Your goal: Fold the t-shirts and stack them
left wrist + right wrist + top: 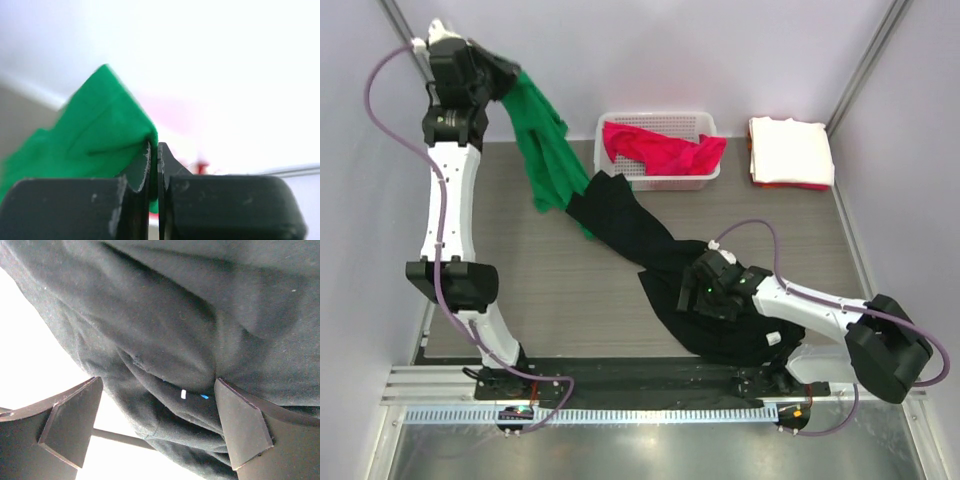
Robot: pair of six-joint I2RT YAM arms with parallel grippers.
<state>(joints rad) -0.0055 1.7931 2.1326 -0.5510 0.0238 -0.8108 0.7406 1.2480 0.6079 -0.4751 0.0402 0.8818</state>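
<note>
A green t-shirt (545, 150) hangs from my left gripper (505, 72), raised at the far left; its lower end trails on the table. In the left wrist view the jaws are pinched together on green cloth (95, 130). A black t-shirt (650, 260) lies stretched diagonally across the table, bunched near the front right. My right gripper (705, 285) is open, low over that bunch; the right wrist view shows black cloth (170, 340) between its spread fingers (240, 425). A red t-shirt (660, 148) lies in the basket. Folded white shirts (790, 150) are stacked at the far right.
The white lattice basket (712, 172) stands at the back centre. The folded stack rests on something red at the back right corner. Metal frame posts rise at the back corners. A rail (620, 385) runs along the near edge by the arm bases.
</note>
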